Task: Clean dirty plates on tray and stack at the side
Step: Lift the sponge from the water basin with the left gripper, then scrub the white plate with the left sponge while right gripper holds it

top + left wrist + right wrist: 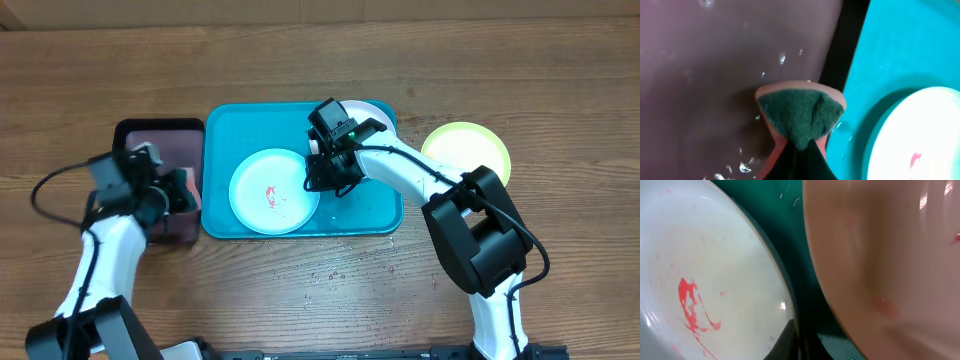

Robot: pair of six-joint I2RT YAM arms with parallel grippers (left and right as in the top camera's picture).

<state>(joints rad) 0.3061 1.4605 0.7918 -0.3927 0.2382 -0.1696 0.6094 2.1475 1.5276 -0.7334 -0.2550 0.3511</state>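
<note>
The teal tray (225, 130) holds a light blue plate (262, 172) with red smears and a white plate (380, 112), partly hidden under my right arm. The yellow-green plate (466, 150) lies on the bare wood to the right of the tray. My right gripper (322, 180) is shut on the right rim of the light blue plate (715, 280), one finger inside and one outside (797, 340); the white plate (890, 255) fills the right of that view. My left gripper (178, 192) is shut on a pink sponge with a green scouring face (800, 112).
A smaller black-rimmed tray (160, 130) with a wet pinkish inside (705, 75) stands left of the teal tray; the left gripper hovers over its right edge. Water droplets lie on the wood in front of the teal tray (325, 278).
</note>
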